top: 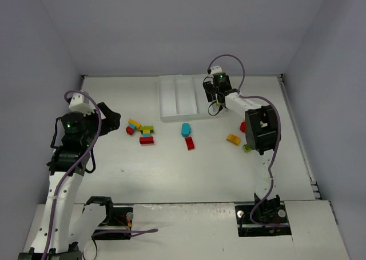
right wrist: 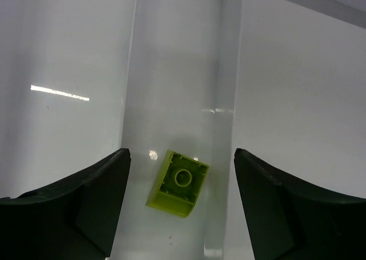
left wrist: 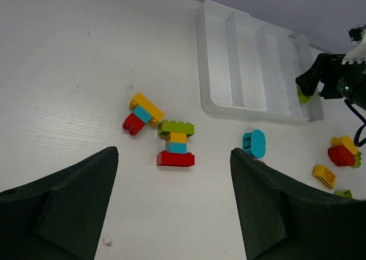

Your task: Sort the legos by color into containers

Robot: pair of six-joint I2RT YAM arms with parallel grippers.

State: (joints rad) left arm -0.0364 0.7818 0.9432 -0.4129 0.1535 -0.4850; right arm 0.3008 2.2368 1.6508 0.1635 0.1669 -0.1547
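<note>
Right hand (right wrist: 182,152) released, fingers spread, gripping nothing. Left hand (left wrist: 174,154) likewise wide open, empty, over the left side of the table (top: 171,174). White tray (top: 170,100) sits far centre, and I see the right hand above its rightmost compartment. Loose on the table near the tray are a multicolour stack (left wrist: 176,144), a cyan rounded brick (left wrist: 254,144), a red brick (top: 189,143) and a yellow brick (top: 233,139). Lime green brick (right wrist: 178,183) lies skewed in that rightmost compartment, clear of both fingers.

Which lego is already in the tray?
The lone lime green brick, lying in the tray's rightmost compartment under the right gripper. All the other legos sit out on the table.
</note>
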